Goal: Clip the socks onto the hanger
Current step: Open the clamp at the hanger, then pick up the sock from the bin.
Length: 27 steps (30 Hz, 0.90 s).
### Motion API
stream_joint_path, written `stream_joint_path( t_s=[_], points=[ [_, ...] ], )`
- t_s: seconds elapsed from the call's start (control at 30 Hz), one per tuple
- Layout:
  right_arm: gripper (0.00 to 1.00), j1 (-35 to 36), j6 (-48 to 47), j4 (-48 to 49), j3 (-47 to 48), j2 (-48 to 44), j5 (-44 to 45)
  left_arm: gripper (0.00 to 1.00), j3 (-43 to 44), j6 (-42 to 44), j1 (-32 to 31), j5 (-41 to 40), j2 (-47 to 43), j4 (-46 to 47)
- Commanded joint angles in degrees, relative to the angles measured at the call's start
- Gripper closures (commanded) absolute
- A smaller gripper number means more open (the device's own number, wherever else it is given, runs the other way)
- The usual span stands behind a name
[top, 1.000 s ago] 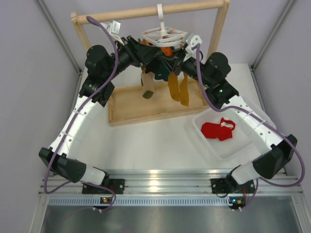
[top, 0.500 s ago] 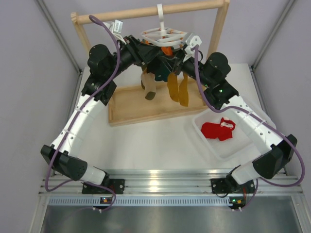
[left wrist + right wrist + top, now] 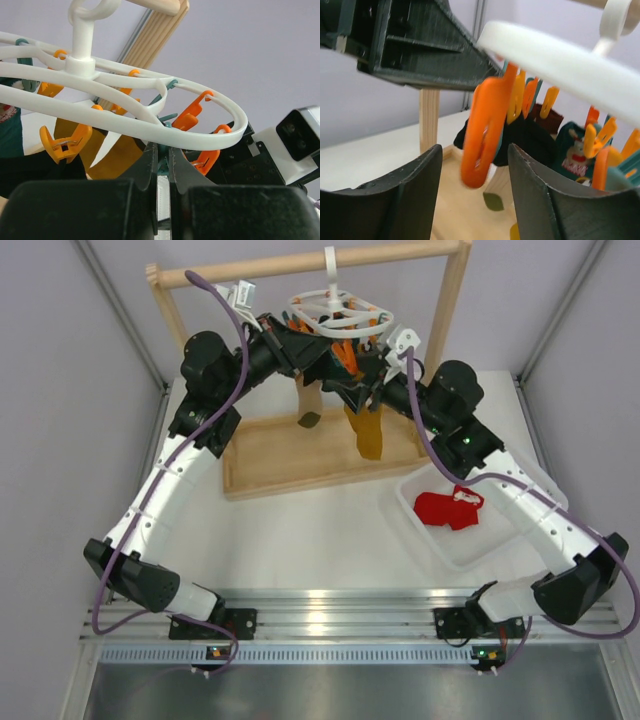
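- From above, both arms reach up to the hanger [image 3: 335, 312], which hangs by its hook from the top bar of the wooden rack [image 3: 250, 270]. The left hand [image 3: 161, 150] comes in from the hanger's left and the right hand [image 3: 475, 150] from its right.
- Only the left wrist view shows that hand clearly. Its fingers are pinched almost flat just under the hanger's near rim, with a sliver of a teal clip [image 3: 162, 161] caught between the tips.
- The right wrist view fills in the other side. That hand is spread wide, and an orange clip [image 3: 482, 132] dangles from the hanger's rim in the gap between the fingers. I can't tell whether it touches either one.
- That view also shows something black [image 3: 527, 140] hanging behind the clips, too blurred to name.
- The overhead view alone shows the red socks [image 3: 447, 508]. They lie in a clear tray [image 3: 480, 552] on the bench [image 3: 300, 540], well below and to the right of the hanger, with neither hand on them.
- Directly below the hanger hang yellow socks [image 3: 368, 430], and a beige sock [image 3: 308, 405] hangs just to their left.
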Motion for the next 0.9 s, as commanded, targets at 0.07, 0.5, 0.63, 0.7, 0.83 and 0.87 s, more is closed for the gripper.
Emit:
stream_joint_path(
  t_s=[0.07,0.5,0.63,0.7,0.83,0.87],
  points=[
    [0.41,-1.74,1.37,-7.6,-3.31,-7.86,-1.87,1.0,1.1,-0.7,0.52,-2.55,0.65,2.27],
    [0.41,-24.14,-9.84,-40.81,-18.59,-20.53,-17.95,1.0,1.18,0.53,0.52,-1.94,0.92,1.57],
    [0.49,-34.34,-18.29,-51.1,-22.65,-20.53,-18.84,1.0,1.18,0.35,0.52,-1.59,1.0,1.83],
    [0.53,-39.51,-16.83,-48.93,-26.15,-20.18,-13.32,1.0,1.09,0.35,0.52,-1.67,0.92,1.92],
    [0.63,-47.62,-8.22,-41.99,-31.08,-18.68,-6.02,1.0,0.92,0.26,0.52,-1.67,1.0,2.09],
    [0.64,-49.89,-6.55,-40.32,-32.31,-18.51,-4.09,1.0,0.92,0.35,0.52,-1.76,1.0,2.18]
  ],
)
